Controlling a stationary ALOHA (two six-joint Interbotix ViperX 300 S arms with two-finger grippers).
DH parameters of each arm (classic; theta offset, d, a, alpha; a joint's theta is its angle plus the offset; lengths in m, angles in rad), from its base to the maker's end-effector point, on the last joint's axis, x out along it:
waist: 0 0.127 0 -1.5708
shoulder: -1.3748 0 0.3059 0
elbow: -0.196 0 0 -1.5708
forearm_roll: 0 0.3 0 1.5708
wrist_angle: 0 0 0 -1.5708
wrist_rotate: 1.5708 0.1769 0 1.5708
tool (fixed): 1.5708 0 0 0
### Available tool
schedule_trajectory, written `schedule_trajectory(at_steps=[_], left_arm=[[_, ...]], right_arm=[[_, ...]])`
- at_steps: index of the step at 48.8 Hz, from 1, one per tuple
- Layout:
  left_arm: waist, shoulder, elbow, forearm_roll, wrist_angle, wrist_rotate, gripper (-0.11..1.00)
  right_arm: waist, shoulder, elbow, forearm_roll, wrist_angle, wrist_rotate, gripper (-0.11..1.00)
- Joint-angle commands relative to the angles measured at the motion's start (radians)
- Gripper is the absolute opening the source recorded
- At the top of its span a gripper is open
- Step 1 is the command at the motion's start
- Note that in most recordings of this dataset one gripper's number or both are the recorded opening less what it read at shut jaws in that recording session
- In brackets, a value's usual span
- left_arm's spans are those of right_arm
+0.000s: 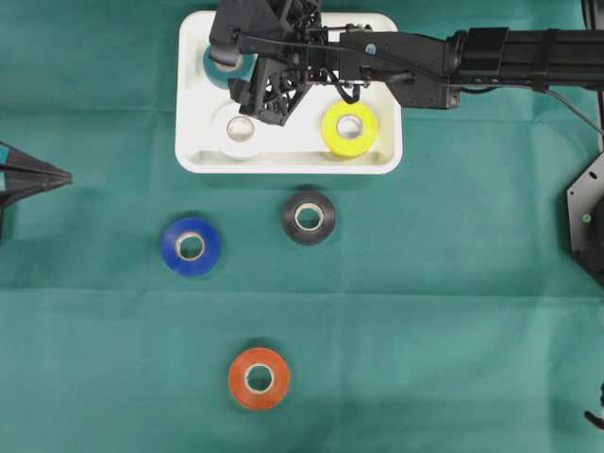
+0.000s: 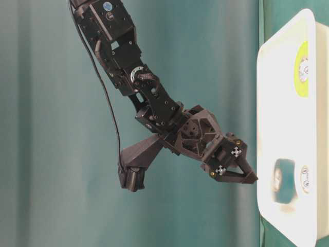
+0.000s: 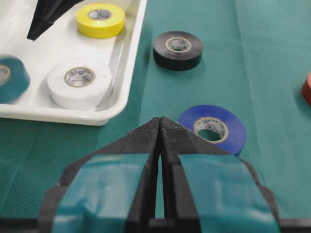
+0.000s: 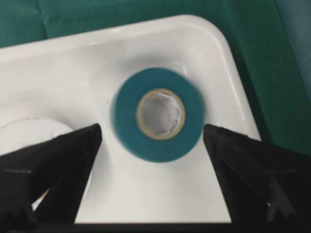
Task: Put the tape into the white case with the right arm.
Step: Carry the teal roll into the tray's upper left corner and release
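A teal tape roll (image 4: 158,114) lies in the far left corner of the white case (image 1: 288,156), looking blurred in the right wrist view. My right gripper (image 4: 151,133) hangs just above it, open, one finger on each side and neither touching the roll. From table level that gripper (image 2: 247,167) is a short way off the case floor. A white roll (image 1: 242,135) and a yellow roll (image 1: 350,127) also lie in the case. My left gripper (image 3: 160,121) is shut and empty at the table's left edge.
On the green cloth outside the case lie a black roll (image 1: 309,217), a blue roll (image 1: 191,246) and an orange roll (image 1: 260,378). The blue roll (image 3: 214,127) sits well to the right of my left gripper's tip. The right arm (image 1: 491,57) spans the case's back right.
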Motion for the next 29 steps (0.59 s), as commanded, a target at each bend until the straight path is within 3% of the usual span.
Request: schedule_trajectory(at_steps=[1, 29], left_arm=[[0.003, 0.006, -0.011, 0.000, -0.005, 0.000, 0.00], [0.003, 0.005, -0.011, -0.002, -0.003, 0.000, 0.00]], right_arm=[[0.003, -0.064, 0.009, -0.003, 0.000, -0.002, 0.71], [0.005, -0.380, 0.431, -0.003, -0.011, 0.002, 0.71]])
